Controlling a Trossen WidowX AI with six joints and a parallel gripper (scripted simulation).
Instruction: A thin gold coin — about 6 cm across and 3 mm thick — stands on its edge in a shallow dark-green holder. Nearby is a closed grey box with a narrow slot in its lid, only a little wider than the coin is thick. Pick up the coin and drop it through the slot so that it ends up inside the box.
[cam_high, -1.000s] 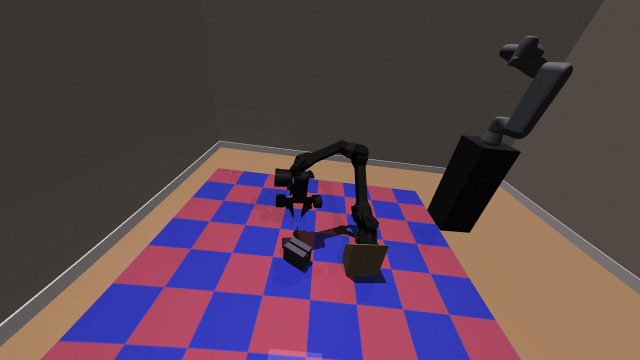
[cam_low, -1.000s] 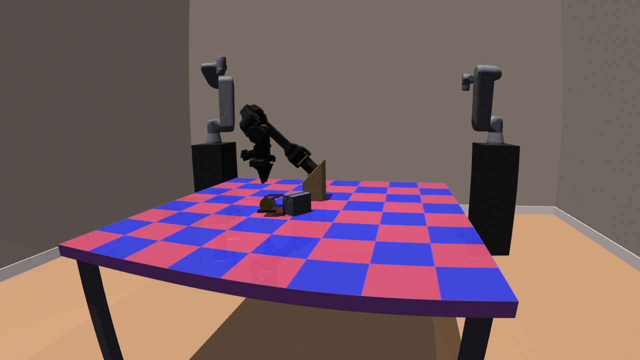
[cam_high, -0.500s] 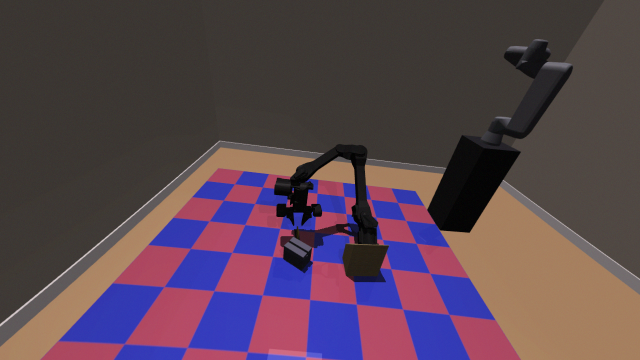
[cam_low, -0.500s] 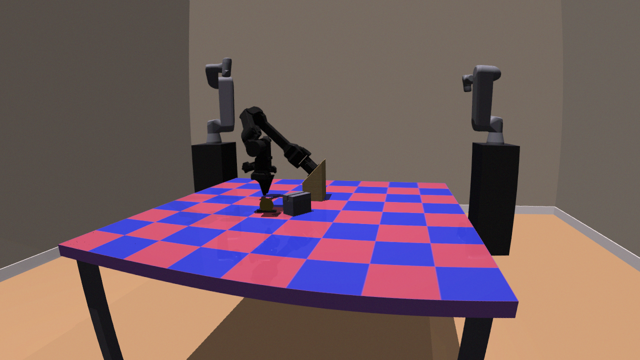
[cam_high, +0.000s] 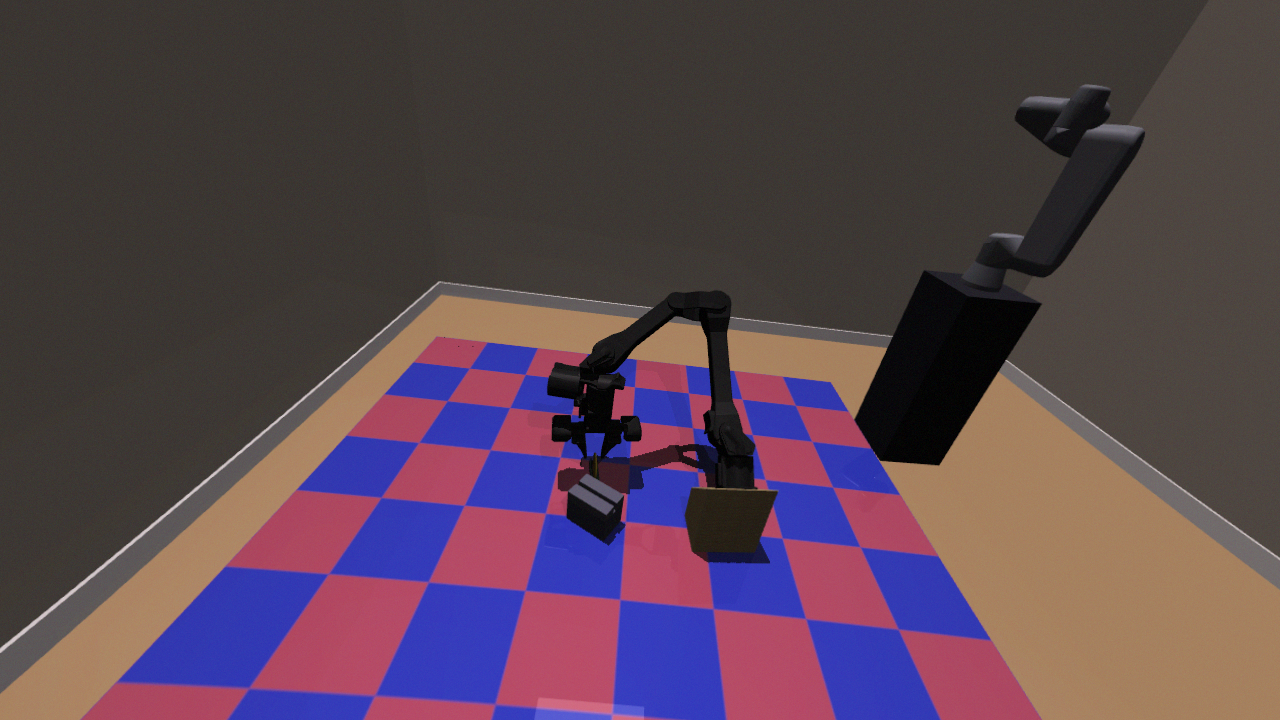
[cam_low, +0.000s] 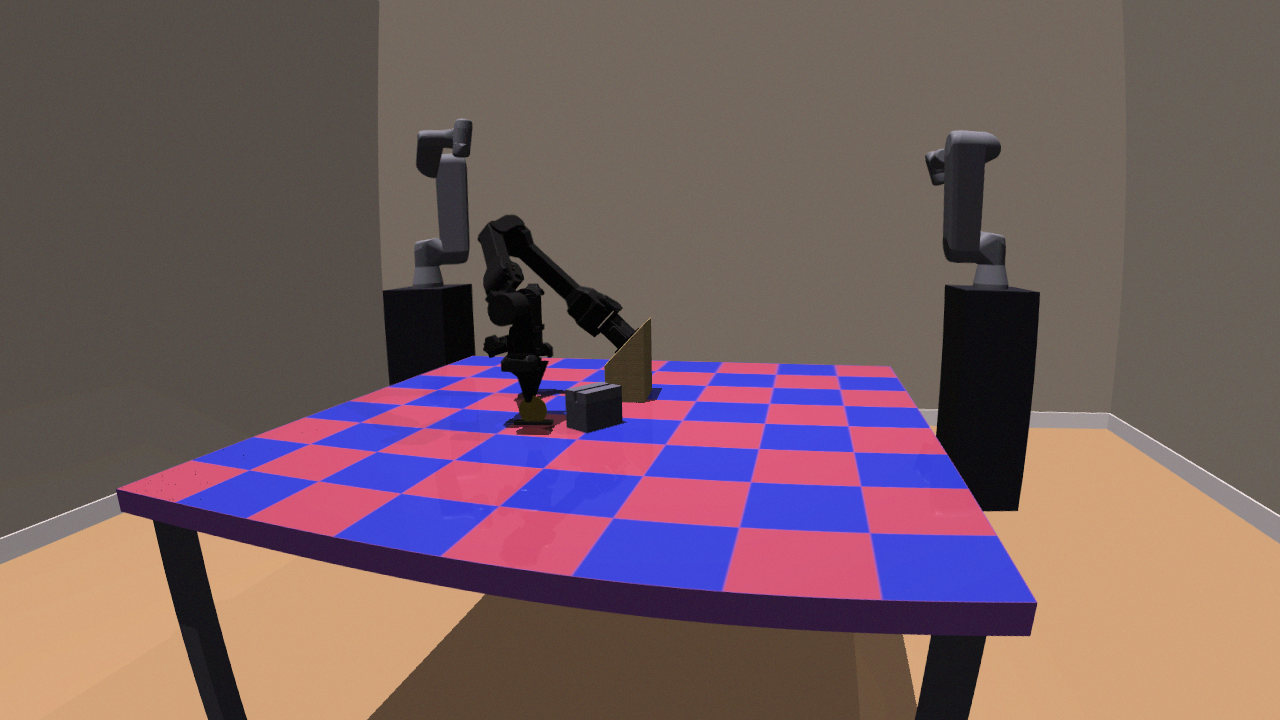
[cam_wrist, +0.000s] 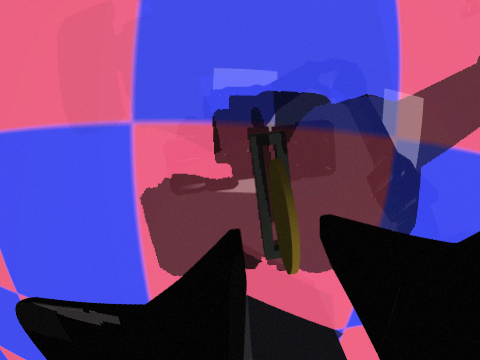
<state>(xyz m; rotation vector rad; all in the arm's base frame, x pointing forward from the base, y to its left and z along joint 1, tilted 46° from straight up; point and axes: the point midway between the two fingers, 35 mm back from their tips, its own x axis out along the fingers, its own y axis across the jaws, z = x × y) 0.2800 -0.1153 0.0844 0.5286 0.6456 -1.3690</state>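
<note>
The gold coin (cam_high: 594, 466) (cam_low: 534, 411) (cam_wrist: 286, 215) stands on edge in the dark-green holder (cam_low: 526, 424) (cam_wrist: 262, 200). In the wrist view it runs nearly lengthwise, its near end leaning a little right of the holder. My gripper (cam_high: 594, 454) (cam_low: 529, 399) (cam_wrist: 282, 232) is open and points down just above the coin. In the wrist view one fingertip is on each side of the coin, with a gap on both sides. The closed grey box (cam_high: 592, 510) (cam_low: 597, 410) (cam_wrist: 290, 327) stands close beside the holder, its slot (cam_high: 597, 495) running across the lid.
The wooden wedge mount (cam_high: 729, 523) (cam_low: 631, 368) of my arm stands behind the box in the exterior view. Two grey arms (cam_low: 453, 205) (cam_low: 964, 197) on black pedestals stand beyond the checkered table (cam_high: 662, 653) (cam_low: 805, 564). My arm's shadow falls around the holder.
</note>
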